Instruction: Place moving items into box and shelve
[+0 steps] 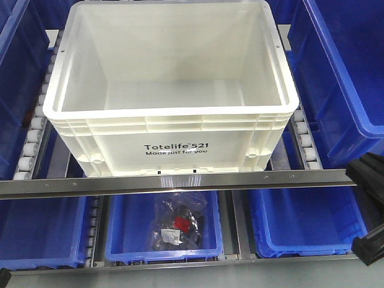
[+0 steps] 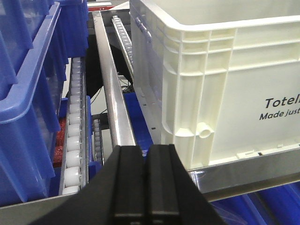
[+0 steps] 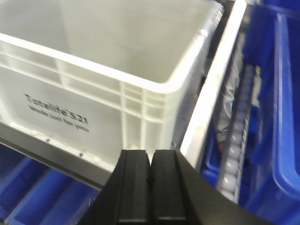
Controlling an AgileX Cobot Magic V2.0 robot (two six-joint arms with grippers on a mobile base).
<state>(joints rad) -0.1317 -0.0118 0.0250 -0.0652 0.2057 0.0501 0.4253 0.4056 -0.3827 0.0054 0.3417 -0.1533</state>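
box: big white plastic crate [image 1: 171,90] printed "Totelife 521", sits on the roller shelf rails, far centre. I see nothing inside it.
item: clear plastic bag of small black and red parts [image 1: 179,225], lies in the small blue bin [image 1: 120,225] on the lower level, near centre, below the steel front rail [image 1: 174,181]. Not in the crate yet.
left gripper: left gripper [image 2: 146,183] has jaws pressed together, nothing between them. I see it only in its wrist view, pointed at the crate's near left corner, just above the rail.
right gripper: right gripper [image 3: 151,183] also has jaws closed flat on nothing, aimed at the crate's near right corner.
surroundings: large blue plastic totes [image 1: 342,72] flank the crate left and right; white rollers [image 1: 33,144] run along both sides.
stage: my read is the pick is not yet done, and neither arm is over the bag.
risk 1: bag sits under the steel rail; if I come down too far back, the wrist could hit the rail or the crate's front wall.
risk 2: jaws need opening before descent, or the fingers just push the bag down.
risk 3: slick, loose bag film; a shallow pinch could slip or tear on the lift.
risk 4: crate rests on rollers; bumping it could roll it away.
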